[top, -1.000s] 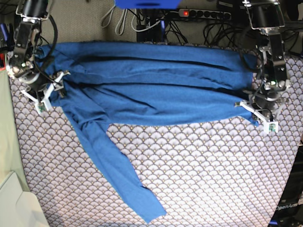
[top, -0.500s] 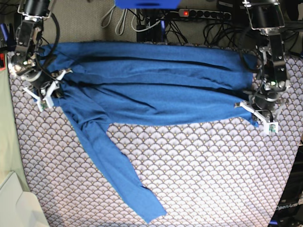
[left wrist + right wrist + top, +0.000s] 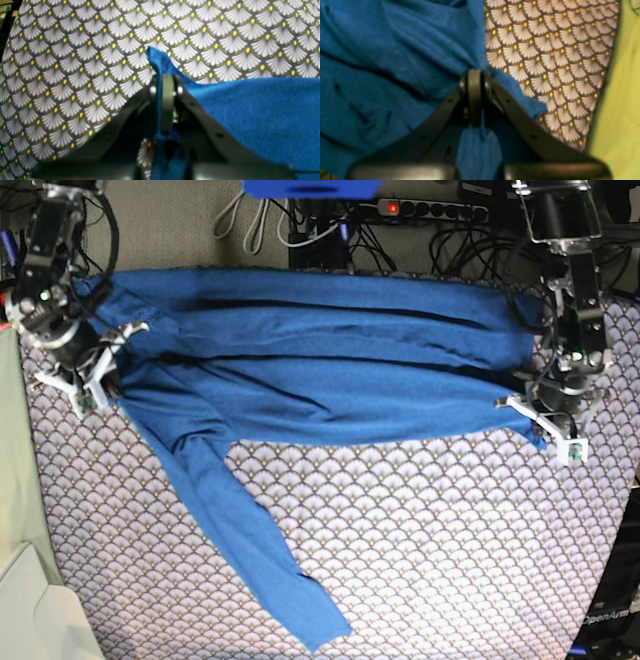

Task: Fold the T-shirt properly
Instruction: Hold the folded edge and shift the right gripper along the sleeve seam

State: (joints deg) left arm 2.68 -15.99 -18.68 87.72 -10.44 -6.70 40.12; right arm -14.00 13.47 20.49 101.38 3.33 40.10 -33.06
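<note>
The blue T-shirt [image 3: 330,360] lies folded into a long band across the far part of the table. One long sleeve [image 3: 250,550] trails toward the front edge. My right gripper [image 3: 98,380] is at the shirt's left end, shut on its edge. In the right wrist view its jaws [image 3: 475,75] pinch blue cloth [image 3: 395,62] that bunches toward them. My left gripper [image 3: 540,420] is at the shirt's right lower corner. In the left wrist view it [image 3: 166,77] is shut on a peak of the cloth [image 3: 250,112], slightly lifted off the cover.
The scallop-patterned table cover [image 3: 450,550] lies under everything. A power strip and cables [image 3: 430,210] lie behind the table. A pale green surface [image 3: 15,480] and a cream object [image 3: 30,610] border the left edge. A blue object [image 3: 310,188] sits at the top.
My right gripper has closed on the shirt's left edge and risen a little. The left arm has stayed still with its grip on the right corner.
</note>
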